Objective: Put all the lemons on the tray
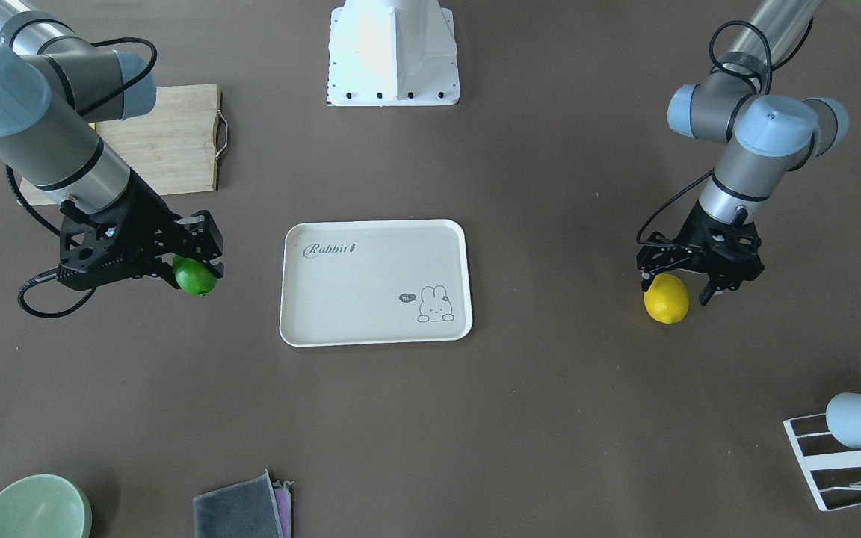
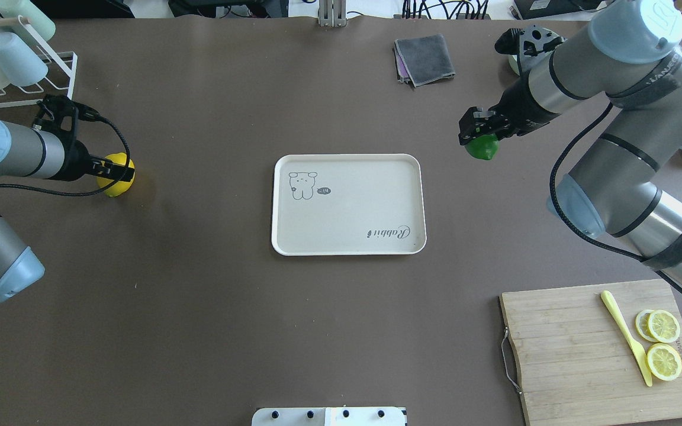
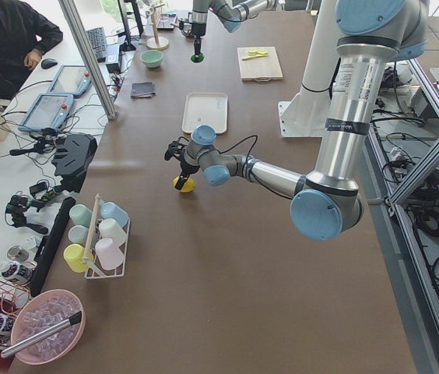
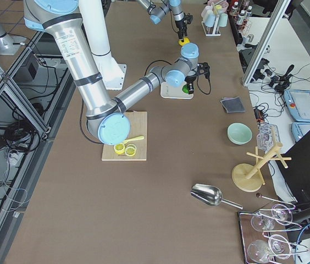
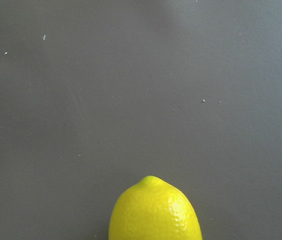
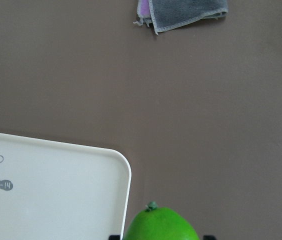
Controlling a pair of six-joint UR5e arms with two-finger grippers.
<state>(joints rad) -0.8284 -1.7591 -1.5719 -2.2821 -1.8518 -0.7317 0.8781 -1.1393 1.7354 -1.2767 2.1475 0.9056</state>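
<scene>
On my feeds the right gripper point(image 1: 197, 264) is clamped on the green lemon point(image 1: 195, 278), one finger on each side. In the right wrist view the fruit fills the bottom middle, with a dark finger edge at either flank. The green lemon is just off the tray point(image 1: 371, 284), beside its short edge on the robot's right, and none of it is over the rim. That wrist camera looks down from some height, so I read the fruit as held above the table point(image 1: 475, 418), though I cannot see the gap itself.

The left gripper point(image 1: 676, 290) is down at the yellow lemon point(image 1: 666, 300), jaws apart and straddling it. In the front view one finger overlaps the fruit's edge. The other stands clear of it with brown table showing between, so I take it as not gripping. The yellow lemon lies on the table on the robot's left, well apart from the tray, with its pointed tip toward the top of the left wrist view.

The tray lies flat in the middle of the table, lettering and bunny drawing face up. Both lemons are off it.

Near the robot's right side a board point(image 2: 566, 355) carries slices point(image 2: 664, 361) and a yellow knife point(image 2: 625, 337). A folded grey cloth point(image 2: 425, 59), a green bowl point(image 1: 31, 512) and some cups point(image 2: 14, 52) sit along the far side.
</scene>
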